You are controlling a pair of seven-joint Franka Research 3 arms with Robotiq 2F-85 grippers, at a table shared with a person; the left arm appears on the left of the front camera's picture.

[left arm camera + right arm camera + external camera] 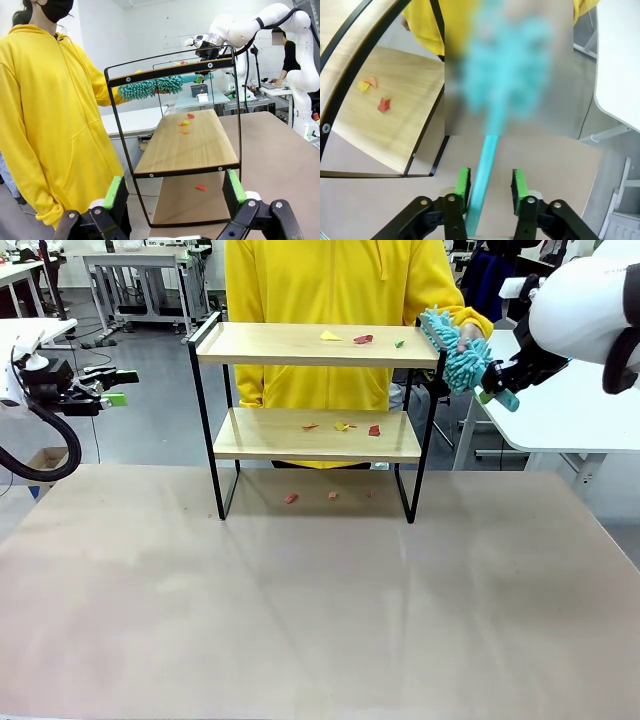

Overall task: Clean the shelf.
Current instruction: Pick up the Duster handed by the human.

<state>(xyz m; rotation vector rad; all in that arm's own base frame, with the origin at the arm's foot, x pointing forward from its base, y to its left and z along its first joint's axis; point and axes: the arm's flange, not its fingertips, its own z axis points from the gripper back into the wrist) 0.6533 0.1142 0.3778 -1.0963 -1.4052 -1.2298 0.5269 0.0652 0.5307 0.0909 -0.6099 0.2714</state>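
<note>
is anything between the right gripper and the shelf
Yes. The duster and the person's hand holding it lie between the right gripper and the right end of the shelf. The duster's handle stands between the gripper's jaws, which are not yet clamped on it.

The tan tabletop [320,620] has a dull sheen. At its far edge stands a person in a yellow hoodie [330,280]. Beyond the tabletop's far right corner stands a white table [570,410]. Past its far left corner, white workbenches [140,265] on light grey frames stand on the grey floor [160,410]. A brown box [45,458] sits on that floor just off the tabletop's left edge.
</note>
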